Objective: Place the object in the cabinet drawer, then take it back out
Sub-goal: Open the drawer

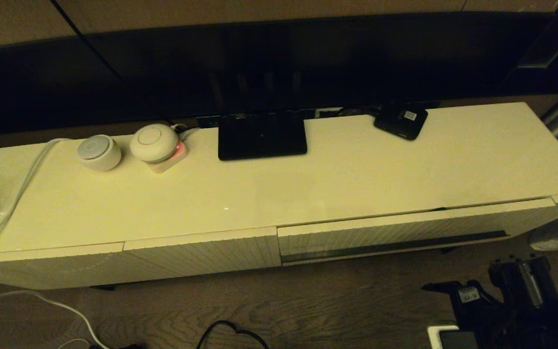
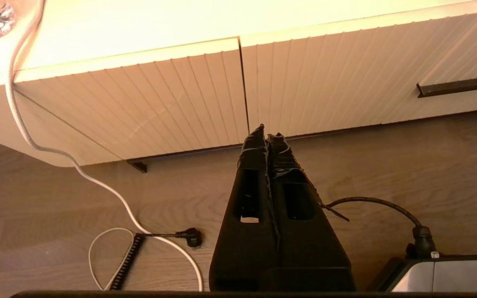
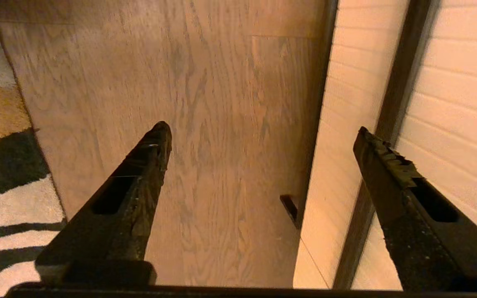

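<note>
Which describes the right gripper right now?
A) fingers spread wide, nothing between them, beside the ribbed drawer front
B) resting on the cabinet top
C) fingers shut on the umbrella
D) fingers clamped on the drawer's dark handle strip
A: in the right wrist view the right gripper has its fingers far apart with only floor between them, next to the cabinet drawer and its dark handle strip.
</note>
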Controlling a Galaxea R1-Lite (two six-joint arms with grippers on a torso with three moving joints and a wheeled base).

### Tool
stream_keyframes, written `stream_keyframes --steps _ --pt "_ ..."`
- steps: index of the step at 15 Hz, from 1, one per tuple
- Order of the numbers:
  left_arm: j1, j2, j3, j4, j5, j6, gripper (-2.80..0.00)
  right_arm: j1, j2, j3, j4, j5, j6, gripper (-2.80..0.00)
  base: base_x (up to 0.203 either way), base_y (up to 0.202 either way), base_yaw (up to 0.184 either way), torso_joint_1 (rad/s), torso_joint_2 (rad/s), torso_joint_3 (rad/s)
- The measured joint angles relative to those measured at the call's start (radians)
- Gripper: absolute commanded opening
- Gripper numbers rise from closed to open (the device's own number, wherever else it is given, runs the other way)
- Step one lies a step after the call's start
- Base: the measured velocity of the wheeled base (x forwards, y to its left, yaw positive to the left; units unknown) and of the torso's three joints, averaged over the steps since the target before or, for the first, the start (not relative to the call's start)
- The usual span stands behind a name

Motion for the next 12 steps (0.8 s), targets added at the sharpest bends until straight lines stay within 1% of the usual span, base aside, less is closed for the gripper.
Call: stream_keyframes --steps 6,12 --pt "0.000 0.000 0.000 0.000 0.000 0.000 -2.80 0.004 0.102 -0.030 -0.109 -0.004 0.000 0.00 0.000 0.000 0.000 0.000 0.00 0.000" --pt "0.000 0.000 0.000 0.000 0.000 0.000 -2.80 -0.016 0.176 -0.127 -0.113 -0.007 0.016 0.00 0.000 0.000 0.000 0.000 0.00 0.000"
